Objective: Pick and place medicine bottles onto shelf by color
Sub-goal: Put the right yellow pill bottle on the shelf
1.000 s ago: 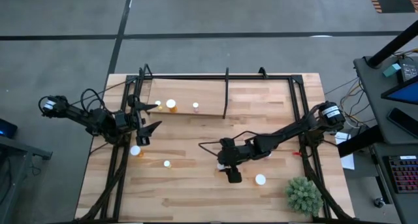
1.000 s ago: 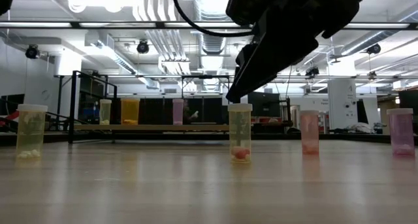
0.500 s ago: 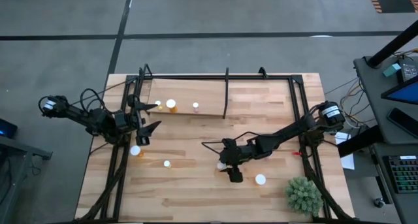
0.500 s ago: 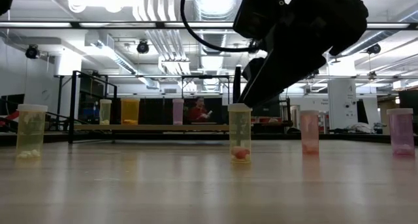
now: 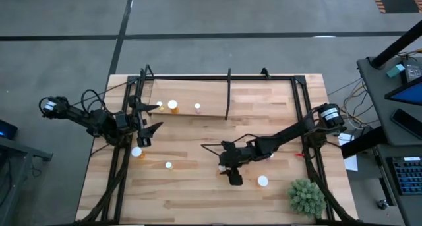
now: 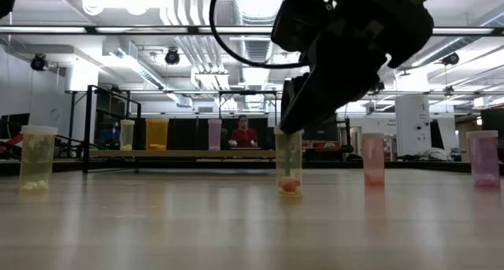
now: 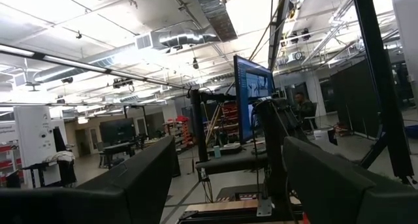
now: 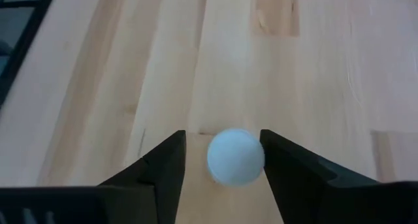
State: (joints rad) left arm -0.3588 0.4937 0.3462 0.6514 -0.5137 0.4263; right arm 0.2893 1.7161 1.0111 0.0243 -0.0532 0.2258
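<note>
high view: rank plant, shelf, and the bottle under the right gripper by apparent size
1. The shelf, by far the widest.
2. The green plant.
3. The bottle under the right gripper, only a white cap, mostly hidden, so its full extent is unsure.

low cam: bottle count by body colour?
Yellow: 3 (left table bottle, pale shelf bottle, centre bottle)
Orange: 1 (orange shelf bottle)
Pink: 3 (pink shelf bottle, near-right pink bottle, far-right pink bottle)
Total: 7 showing in the low view
</note>
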